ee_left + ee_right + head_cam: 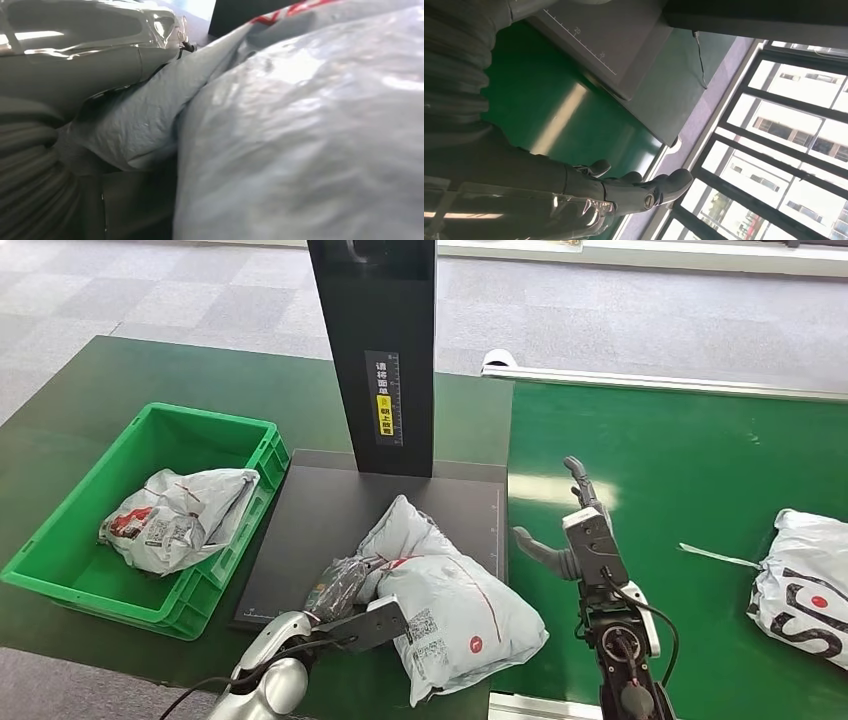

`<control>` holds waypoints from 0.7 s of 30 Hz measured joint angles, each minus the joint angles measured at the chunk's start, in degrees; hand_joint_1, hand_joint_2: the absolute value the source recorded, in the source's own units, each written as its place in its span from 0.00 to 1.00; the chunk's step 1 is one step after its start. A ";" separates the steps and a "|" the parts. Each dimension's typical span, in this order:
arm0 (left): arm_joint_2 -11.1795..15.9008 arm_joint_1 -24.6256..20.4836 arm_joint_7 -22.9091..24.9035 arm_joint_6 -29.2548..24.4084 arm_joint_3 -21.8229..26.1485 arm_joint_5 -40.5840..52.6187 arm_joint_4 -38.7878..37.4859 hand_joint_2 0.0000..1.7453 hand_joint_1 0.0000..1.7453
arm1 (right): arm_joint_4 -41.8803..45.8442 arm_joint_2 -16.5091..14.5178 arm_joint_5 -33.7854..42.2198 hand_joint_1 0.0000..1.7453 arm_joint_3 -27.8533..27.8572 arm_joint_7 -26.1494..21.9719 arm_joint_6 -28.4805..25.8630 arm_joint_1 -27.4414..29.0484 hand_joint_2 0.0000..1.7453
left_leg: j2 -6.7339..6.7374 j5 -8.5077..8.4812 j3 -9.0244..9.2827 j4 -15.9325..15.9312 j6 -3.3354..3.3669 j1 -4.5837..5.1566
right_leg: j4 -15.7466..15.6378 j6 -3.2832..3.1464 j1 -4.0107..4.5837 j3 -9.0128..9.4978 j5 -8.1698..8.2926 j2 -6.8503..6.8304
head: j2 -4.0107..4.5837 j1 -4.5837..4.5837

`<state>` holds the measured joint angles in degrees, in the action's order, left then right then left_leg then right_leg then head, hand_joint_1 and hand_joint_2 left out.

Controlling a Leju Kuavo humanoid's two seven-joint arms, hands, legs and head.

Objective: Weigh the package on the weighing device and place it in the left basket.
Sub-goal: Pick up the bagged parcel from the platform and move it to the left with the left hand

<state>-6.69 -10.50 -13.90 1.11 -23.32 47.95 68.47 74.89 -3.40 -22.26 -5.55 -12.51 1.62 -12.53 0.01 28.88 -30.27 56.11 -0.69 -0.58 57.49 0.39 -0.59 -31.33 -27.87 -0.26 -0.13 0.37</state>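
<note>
Sitting at the left of the green table [60, 430], the green basket [210, 426] held one grey parcel [180, 515] with printed labels, lying crumpled toward its right wall. Just beside the basket lay the dark platform of the weighing device [320, 510], its black column [380, 350] rising upright at the back edge. The package [450, 600], a grey plastic mailer with red markings and a label, rested on the platform's near right part and hung over its front edge. The left hand [340, 585] pressed against the package's left side, its fingers wrapped in clear plastic; whether it gripped the bag I could not tell. In the left wrist view the package [310, 135] was right against the left hand [75, 50]. The right hand [580, 540] hovered over the green belt [690, 450] just right of the platform, released, fingers apart, holding nothing; its fingers [644, 192] stretched out. Another parcel [805, 585] lay well apart at the belt's right edge.
</note>
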 joint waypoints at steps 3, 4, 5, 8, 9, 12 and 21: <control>0.03 0.02 -1.96 -1.74 0.05 -1.27 0.28 1.00 1.00 | 0.08 0.17 0.18 0.00 0.06 -0.11 -0.02 0.10 1.00 | 0.01 0.00 -0.05 0.00 0.00 0.00 | 0.00 0.00 0.00 -0.04 0.00 0.01 | -0.01 0.01; 0.05 0.10 -3.07 -2.64 0.13 -2.06 0.61 1.00 1.00 | 0.07 0.21 0.27 0.00 0.06 -0.19 -0.02 0.03 1.00 | 0.01 0.00 -0.07 0.00 0.00 0.00 | 0.00 0.00 0.00 -0.06 0.00 0.01 | -0.01 0.00; 0.06 0.24 -4.44 -3.76 0.28 -3.00 1.11 1.00 1.00 | 0.05 0.25 0.42 0.00 0.06 -0.25 -0.02 -0.09 1.00 | 0.00 0.00 -0.09 0.00 0.00 0.00 | 0.00 0.00 0.00 -0.09 0.00 0.01 | 0.00 0.00; 0.06 0.88 -10.10 -8.95 1.10 -6.90 3.65 1.00 1.00 | -0.08 0.39 1.03 0.00 0.06 -0.57 -0.02 -0.59 1.00 | 0.01 0.00 -0.13 0.00 0.00 0.00 | 0.00 0.00 0.00 -0.14 0.00 0.01 | 0.00 0.00; 0.06 1.02 -11.76 -10.63 1.41 -8.13 4.61 1.00 1.00 | -0.15 0.44 1.19 0.00 0.06 -0.72 -0.02 -0.72 1.00 | 0.01 0.00 -0.14 0.00 0.00 0.00 | 0.00 0.00 0.00 -0.14 0.00 0.01 | -0.01 0.01; 0.05 1.23 -13.81 -12.85 2.21 -9.82 6.82 1.00 1.00 | -0.34 0.55 1.43 0.00 0.06 -1.07 -0.01 -0.95 1.00 | 0.00 0.00 -0.17 0.00 0.00 0.00 | 0.00 0.00 0.00 -0.16 0.00 -0.01 | -0.02 0.01; 0.36 2.86 -20.91 -25.37 5.44 -14.75 12.39 1.00 1.00 | -1.15 0.90 2.64 0.00 -0.03 -2.32 -0.44 -1.20 1.00 | 0.03 0.00 -0.28 0.00 0.00 -0.01 | 0.01 0.00 0.01 -0.29 0.00 0.02 | -0.02 -0.01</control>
<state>-6.32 -7.64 -34.81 -24.26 -17.88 33.20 80.85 73.74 -2.50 -19.62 -5.58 -14.83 1.18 -13.73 0.03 28.87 -30.55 56.11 -0.69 -0.59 57.50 0.39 -0.58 -31.62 -27.87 -0.24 -0.15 0.37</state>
